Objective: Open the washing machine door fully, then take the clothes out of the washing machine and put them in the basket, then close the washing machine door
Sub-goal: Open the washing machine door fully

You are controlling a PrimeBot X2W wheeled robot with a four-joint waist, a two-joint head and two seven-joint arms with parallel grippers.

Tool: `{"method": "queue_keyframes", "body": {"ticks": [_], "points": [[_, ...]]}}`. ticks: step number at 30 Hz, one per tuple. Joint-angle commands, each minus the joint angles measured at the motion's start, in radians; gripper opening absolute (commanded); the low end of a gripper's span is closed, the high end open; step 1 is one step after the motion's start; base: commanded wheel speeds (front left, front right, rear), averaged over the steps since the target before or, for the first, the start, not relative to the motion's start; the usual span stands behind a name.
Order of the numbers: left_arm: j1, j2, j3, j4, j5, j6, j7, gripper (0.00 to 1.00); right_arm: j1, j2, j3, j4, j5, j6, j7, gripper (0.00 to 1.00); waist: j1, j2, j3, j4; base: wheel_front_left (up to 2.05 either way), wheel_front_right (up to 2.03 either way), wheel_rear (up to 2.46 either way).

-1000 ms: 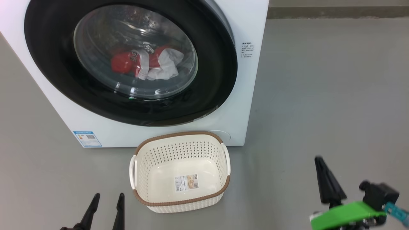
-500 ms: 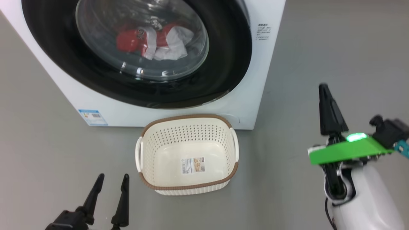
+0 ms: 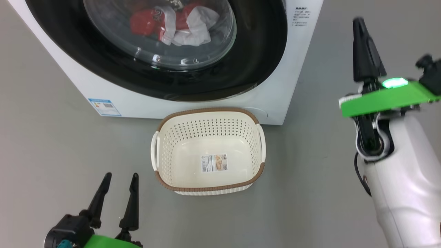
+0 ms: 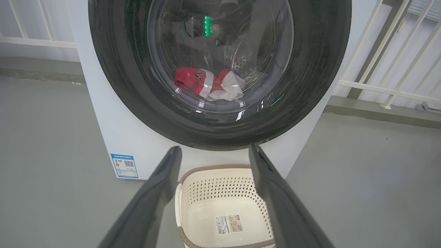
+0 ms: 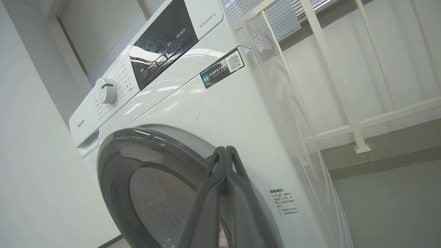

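Head view: I see the washing machine door point(image 3: 262, 69) shut over the clothes point(image 3: 172, 24), the basket point(image 3: 206, 111) on the floor point(image 3: 327, 172) before it; left tool point(image 3: 121, 175) spread empty, right tool point(image 3: 359, 24) pinched together, empty.

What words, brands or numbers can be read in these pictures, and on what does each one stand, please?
"WD90AIO-S": top fascia of the washing machine, last characters uncertain.
"Hisense": its drawer front, faint.
Too small or blurred to read: black QR sticker, Chinese notice beside the door, blue label, sticker in the basket, print on the clothes.
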Motion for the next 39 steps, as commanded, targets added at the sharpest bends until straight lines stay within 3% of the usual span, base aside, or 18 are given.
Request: {"method": "queue_keyframes", "body": {"ticks": [1,10,22,28,39], "points": [[-0.037,0.017,0.027,-0.026,-0.006,-0.003,-0.009,1.00,-0.037,0.005,0.035,-0.013,0.025,0.010,-0.005,0.00,0.0000,-0.0001,0.015,0.006,0.00,0.00,0.00],[-0.081,0.021,0.008,-0.024,-0.013,-0.003,-0.009,1.00,-0.229,-0.072,0.168,0.138,0.295,0.010,0.022,0.00,0.0000,-0.0001,0.071,0.030,0.00,0.00,0.00],[-0.133,0.022,-0.006,-0.027,-0.028,-0.003,-0.009,1.00,-0.400,-0.175,0.243,0.186,0.760,0.010,0.359,0.00,0.0000,-0.0001,0.161,0.056,0.00,0.00,0.00],[-0.162,0.028,-0.026,-0.033,-0.035,-0.003,-0.009,1.00,-0.455,-0.211,0.251,0.213,0.852,0.010,0.482,0.00,0.0000,-0.0001,0.203,0.065,0.00,0.00,0.00],[-0.193,0.032,-0.048,-0.037,-0.042,-0.003,-0.009,1.00,-0.542,-0.206,0.228,0.320,0.965,0.010,0.658,0.00,0.0000,-0.0001,0.254,0.076,0.00,0.00,0.00]]}}
